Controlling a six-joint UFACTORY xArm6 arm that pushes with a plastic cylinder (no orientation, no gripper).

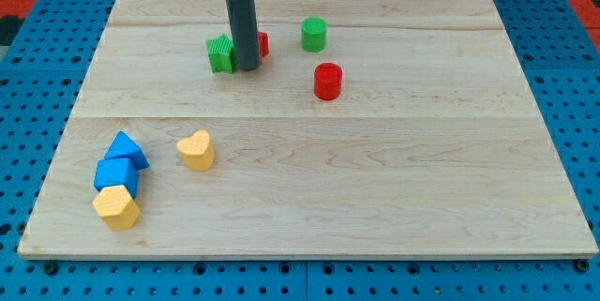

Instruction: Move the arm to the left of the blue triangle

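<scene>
The blue triangle [127, 150] lies at the view's lower left on the wooden board [375, 179]. A blue block [115, 176] touches it just below, and a yellow hexagon block [116, 207] sits below that. My tip [247, 67] is at the end of the dark rod near the view's top centre, far up and to the right of the blue triangle. It stands between a green block [220, 54] on its left and a red block [262, 45] partly hidden behind the rod.
A yellow heart block [196, 150] lies right of the blue triangle. A green cylinder [314, 34] and a red cylinder [328, 82] stand right of the rod. Blue pegboard surrounds the board.
</scene>
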